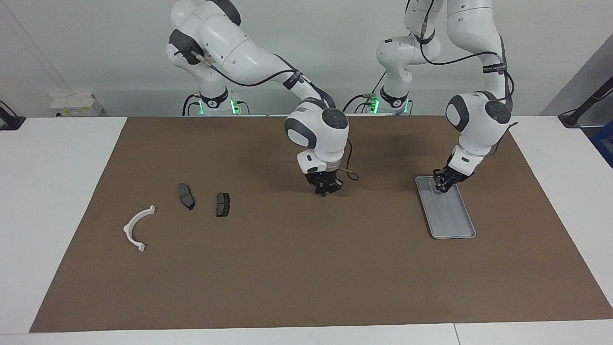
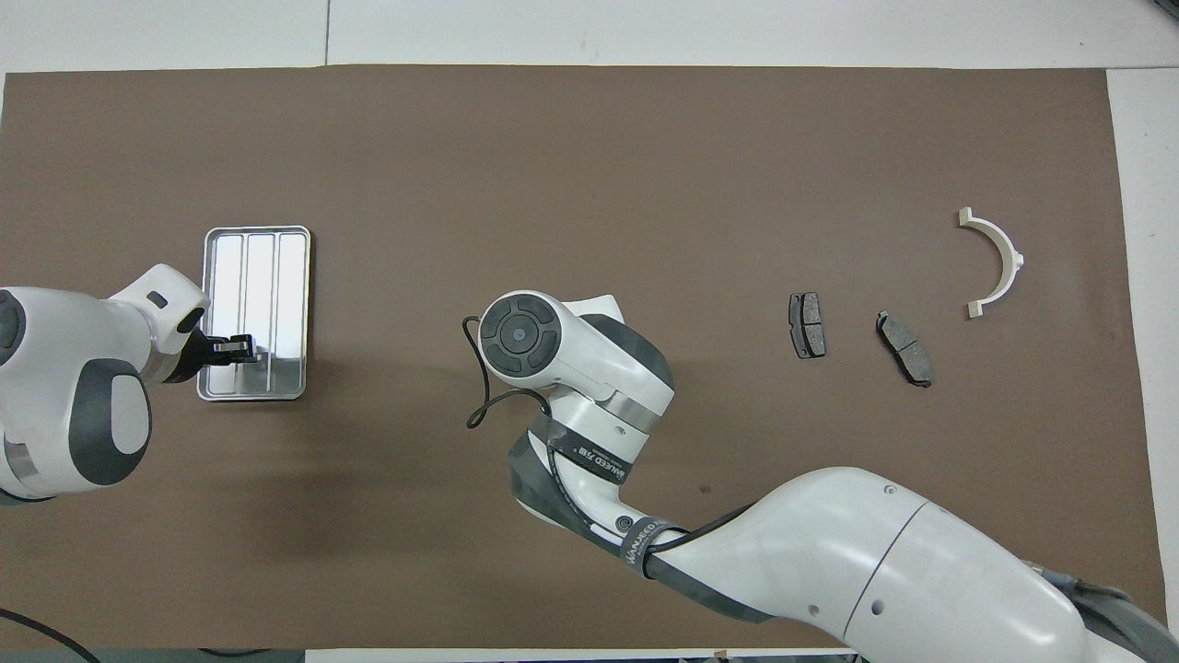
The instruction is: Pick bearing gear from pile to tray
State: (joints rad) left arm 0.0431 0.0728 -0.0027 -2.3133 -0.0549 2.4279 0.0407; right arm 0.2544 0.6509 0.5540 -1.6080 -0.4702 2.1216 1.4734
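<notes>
The silver tray point(image 1: 455, 223) point(image 2: 258, 267) lies on the brown mat toward the left arm's end. My left gripper point(image 1: 441, 188) point(image 2: 244, 348) is low over the tray's end nearer the robots. My right gripper point(image 1: 325, 191) points straight down just above the bare mat at the middle, fingertips slightly apart; in the overhead view its own wrist point(image 2: 520, 331) hides it. The pile lies toward the right arm's end: a white half-ring bracket point(image 1: 128, 229) point(image 2: 1011, 253) and two dark brake pads point(image 1: 186, 196) point(image 1: 222, 204). No bearing gear shows; whether either gripper holds one I cannot tell.
The brown mat point(image 1: 306, 278) covers most of the white table. The brake pads point(image 2: 807, 325) point(image 2: 904, 348) lie nearer the robots than the bracket. A loose black cable point(image 2: 479, 405) loops beside the right wrist.
</notes>
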